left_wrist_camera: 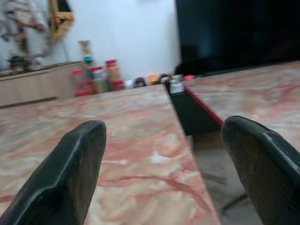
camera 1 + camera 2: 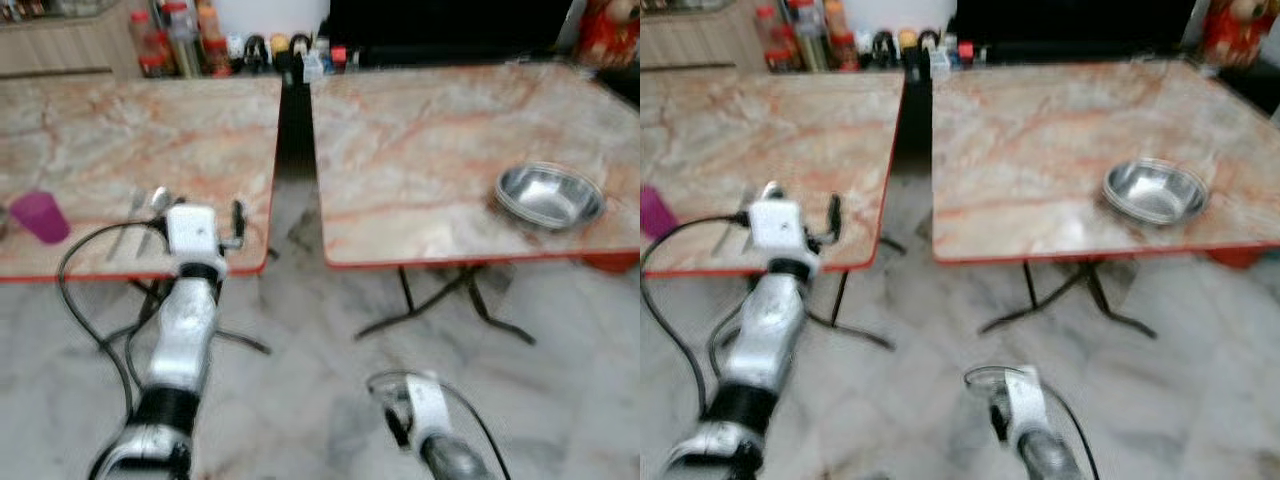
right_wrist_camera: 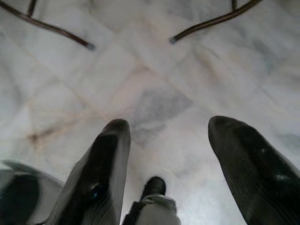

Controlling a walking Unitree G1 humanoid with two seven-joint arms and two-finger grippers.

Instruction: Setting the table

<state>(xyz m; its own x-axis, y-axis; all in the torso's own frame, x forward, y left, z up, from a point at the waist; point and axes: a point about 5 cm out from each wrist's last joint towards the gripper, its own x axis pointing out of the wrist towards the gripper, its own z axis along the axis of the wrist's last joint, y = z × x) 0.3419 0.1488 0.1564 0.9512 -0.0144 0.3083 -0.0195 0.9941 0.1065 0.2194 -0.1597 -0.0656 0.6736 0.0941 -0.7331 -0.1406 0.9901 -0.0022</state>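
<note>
Here, a round steel bowl [image 2: 549, 195] on veined marble table [image 2: 420, 150].

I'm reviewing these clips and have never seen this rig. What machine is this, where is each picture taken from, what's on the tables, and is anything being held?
It is a humanoid robot. Two pictures come from its head cameras, looking down; two come from its wrists, looking along the black fingers. The left gripper is raised over the near edge of the left table, open and holding nothing. The right gripper hangs low over the floor, also open and holding nothing. On the left table lie a purple cup and some cutlery; on the right table sits a steel bowl.
</note>
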